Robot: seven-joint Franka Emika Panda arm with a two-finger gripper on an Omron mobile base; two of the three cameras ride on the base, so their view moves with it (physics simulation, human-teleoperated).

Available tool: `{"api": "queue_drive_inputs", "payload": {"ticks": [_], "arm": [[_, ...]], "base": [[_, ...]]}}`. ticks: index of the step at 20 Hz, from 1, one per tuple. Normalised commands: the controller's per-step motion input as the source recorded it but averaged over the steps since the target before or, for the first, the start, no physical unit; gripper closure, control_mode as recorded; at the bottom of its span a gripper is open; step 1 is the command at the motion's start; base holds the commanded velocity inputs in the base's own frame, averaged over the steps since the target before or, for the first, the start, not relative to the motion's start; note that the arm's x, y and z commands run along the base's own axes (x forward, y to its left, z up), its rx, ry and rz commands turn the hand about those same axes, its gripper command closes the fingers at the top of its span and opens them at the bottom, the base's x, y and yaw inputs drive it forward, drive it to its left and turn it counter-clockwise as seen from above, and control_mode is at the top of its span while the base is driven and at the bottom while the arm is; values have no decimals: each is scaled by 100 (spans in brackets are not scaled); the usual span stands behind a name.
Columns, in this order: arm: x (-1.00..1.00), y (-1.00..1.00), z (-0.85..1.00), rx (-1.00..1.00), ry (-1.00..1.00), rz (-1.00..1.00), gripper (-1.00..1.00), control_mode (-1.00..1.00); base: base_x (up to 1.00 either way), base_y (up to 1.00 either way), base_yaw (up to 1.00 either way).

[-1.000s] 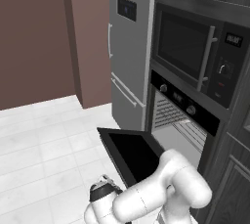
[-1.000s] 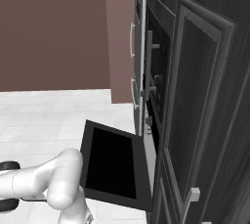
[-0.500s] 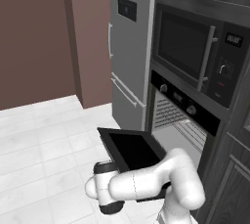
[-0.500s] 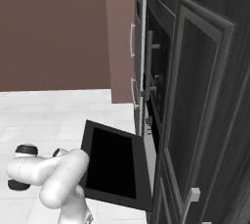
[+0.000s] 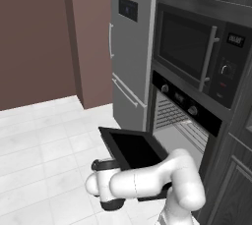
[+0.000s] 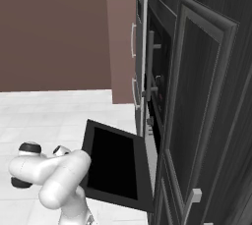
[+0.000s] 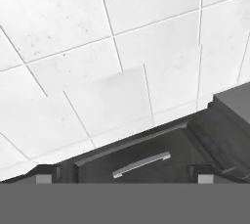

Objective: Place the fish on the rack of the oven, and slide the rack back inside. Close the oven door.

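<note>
The oven (image 5: pixel 184 102) stands black in the wall with its oven door (image 5: pixel 135 149) swung down and open; from the other side the oven door (image 6: pixel 115 167) shows its dark glass. Thin grey bars of the rack (image 5: pixel 189 133) show inside the cavity. The fish is out of view. My arm bends low in front of the door, with the hand (image 5: pixel 103 184) left of the door's front edge. In the hand view my gripper (image 7: pixel 124 178) is open with nothing between its fingertips (image 7: pixel 44 177). It looks down at white floor tiles.
A black microwave (image 5: pixel 197 52) sits above the oven, and a grey fridge (image 5: pixel 130 47) stands to the left. Dark cabinet doors (image 6: pixel 202 106) line the right. White tiled floor (image 5: pixel 44 145) spreads to the left. A dark panel with a grey bar handle (image 7: pixel 141 164) lies below the hand.
The arm has lifted from low near the floor, and the hand has risen to the level of the open door's left side. The door and the base have stayed put.
</note>
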Motion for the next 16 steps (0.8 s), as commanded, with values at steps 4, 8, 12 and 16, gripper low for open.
{"api": "queue_drive_inputs", "payload": {"ticks": [4, 8, 12, 16], "arm": [[0, -100, 4, -21, -23, -26, -100, -100], [0, -100, 19, -31, -21, -20, -100, -100], [0, -100, 19, -32, -13, -19, -100, -100], [11, -100, 12, -29, -8, -17, -100, -100]], "base": [[0, 0, 0], [0, 0, 0], [0, 0, 0], [0, 0, 0]]}}
